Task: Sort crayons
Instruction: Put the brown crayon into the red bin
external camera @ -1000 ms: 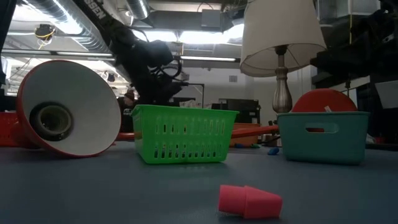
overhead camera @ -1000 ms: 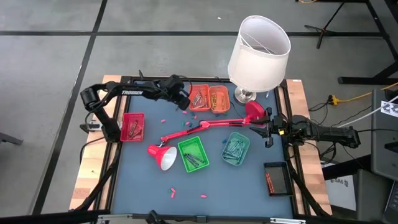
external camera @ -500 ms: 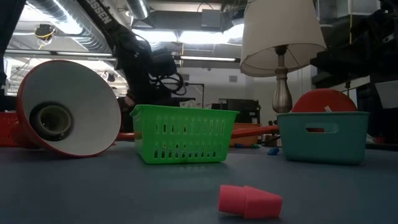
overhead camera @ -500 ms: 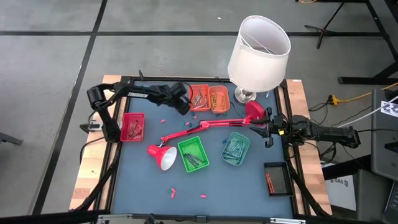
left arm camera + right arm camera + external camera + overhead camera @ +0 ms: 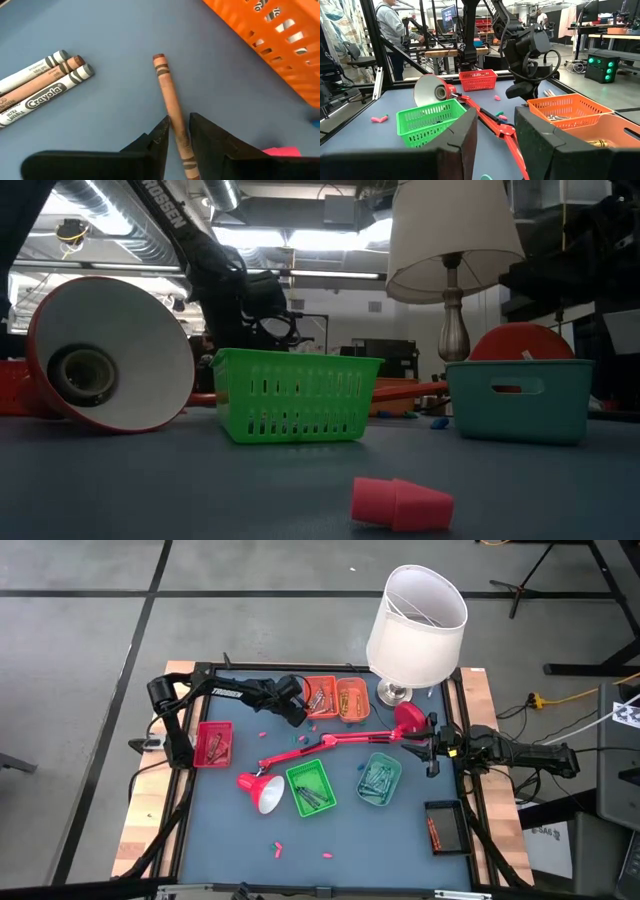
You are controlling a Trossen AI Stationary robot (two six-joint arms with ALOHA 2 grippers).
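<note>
Moved over the last second: left gripper [image 5: 295, 712], now lower and closer to the orange tray [image 5: 320, 697] than before; nothing else on the table shifted.

Starting at the left: red tray [image 5: 213, 743] with a few crayons inside, well clear of the work. Next, left gripper down at the mat just beside the orange tray, pads closing on either side of a tan crayon [image 5: 167, 87] that lies flat on the mat. Straddled near its middle, with about half of the stick poking out ahead of the jaws. Near it, three loose crayons [image 5: 42, 82] lying side by side, apart from the tan one, and a pink scrap [image 5: 282, 151] by the tray wall.

To do this step well: hold the squeeze firm but light, since a paper-wrapped stick probably slips or snaps. Lift straight up before any sideways travel, keeping the free end away from the orange tray's wall. Expect little droop from the near-centre hold. Leave the three neighbours undisturbed.

Further right: fallen red desk lamp [image 5: 330, 743] across the middle, then green tray [image 5: 309, 787] and teal tray [image 5: 379, 778], both holding crayons. At the far right edge, right gripper [image 5: 432, 747] waiting, fingers apart, nothing between them.
</note>
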